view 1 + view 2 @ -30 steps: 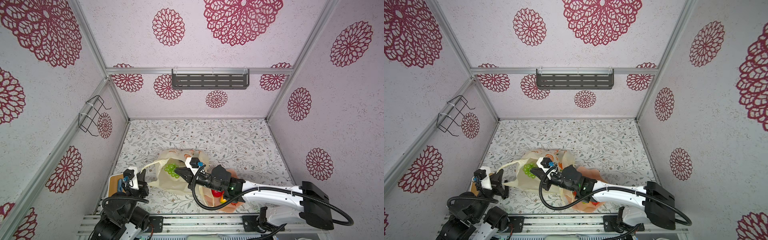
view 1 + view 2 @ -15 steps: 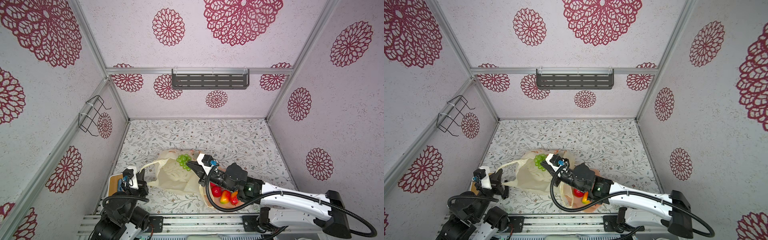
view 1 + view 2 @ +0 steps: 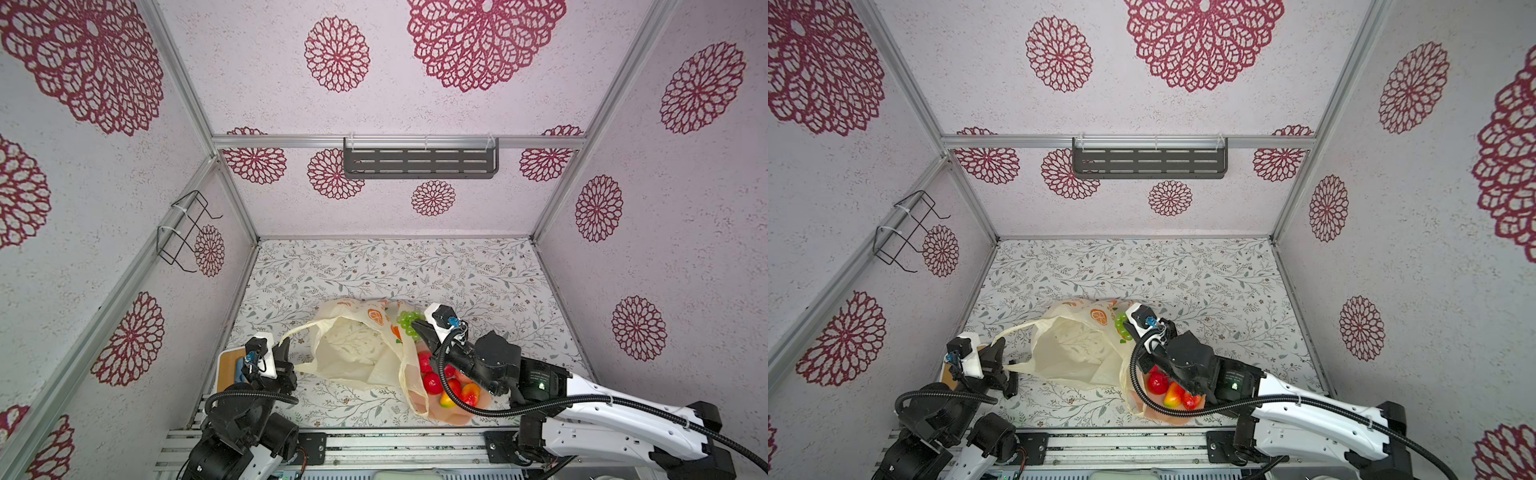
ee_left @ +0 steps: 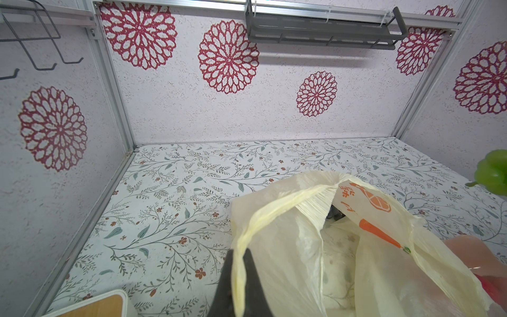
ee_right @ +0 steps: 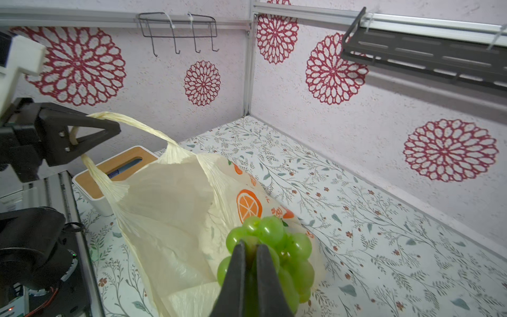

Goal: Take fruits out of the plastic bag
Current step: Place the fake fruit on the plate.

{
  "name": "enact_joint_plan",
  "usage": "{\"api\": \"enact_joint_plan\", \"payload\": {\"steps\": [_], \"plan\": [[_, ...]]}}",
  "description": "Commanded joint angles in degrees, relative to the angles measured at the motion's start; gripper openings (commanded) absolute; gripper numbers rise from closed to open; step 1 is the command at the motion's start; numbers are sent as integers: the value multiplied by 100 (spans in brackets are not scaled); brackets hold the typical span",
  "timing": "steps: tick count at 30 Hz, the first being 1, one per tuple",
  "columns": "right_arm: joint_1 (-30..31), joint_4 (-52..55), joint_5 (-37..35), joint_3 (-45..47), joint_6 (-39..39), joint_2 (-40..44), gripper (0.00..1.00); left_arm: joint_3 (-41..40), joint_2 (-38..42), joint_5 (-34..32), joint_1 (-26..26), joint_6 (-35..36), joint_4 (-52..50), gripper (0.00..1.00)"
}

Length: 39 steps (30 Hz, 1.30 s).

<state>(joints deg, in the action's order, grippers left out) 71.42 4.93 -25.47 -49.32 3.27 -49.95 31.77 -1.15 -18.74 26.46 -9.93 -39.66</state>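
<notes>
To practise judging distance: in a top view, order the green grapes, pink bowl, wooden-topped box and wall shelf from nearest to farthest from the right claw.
1. green grapes: gripped in the right claw.
2. pink bowl: close by, toward the front edge.
3. wooden-topped box: front-left corner.
4. wall shelf: high on the back wall.

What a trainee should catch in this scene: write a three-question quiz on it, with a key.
1. True or false: the right gripper is shut on the green grape bunch.
2. The left gripper grips: A) a handle of the plastic bag; B) a red apple; C) the wooden-topped box.
3. Fill in: the red and yellow fruits lie in the pink ____.
Key: 1 true; 2 A; 3 bowl.
</notes>
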Motion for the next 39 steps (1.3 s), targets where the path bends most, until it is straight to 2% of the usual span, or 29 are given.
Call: {"api": "enact_joint_plan", "payload": {"steps": [1,9,22,30,39], "plan": [[12,634,-601,-263,427,241,4,-38,-69,2,-44,-18,132,0],[4,1732,-1065,-149,1213,479,4,-39,-74,20,-44,-26,135,0],[4,2386,-1348,301,2178,718,4,-49,-131,58,-44,-35,155,0],[12,2524,-1472,493,2449,772,4,-39,-49,91,-44,-36,135,0],[5,2574,-1301,583,2580,540,4,-57,-64,36,-49,-35,146,0]]}}
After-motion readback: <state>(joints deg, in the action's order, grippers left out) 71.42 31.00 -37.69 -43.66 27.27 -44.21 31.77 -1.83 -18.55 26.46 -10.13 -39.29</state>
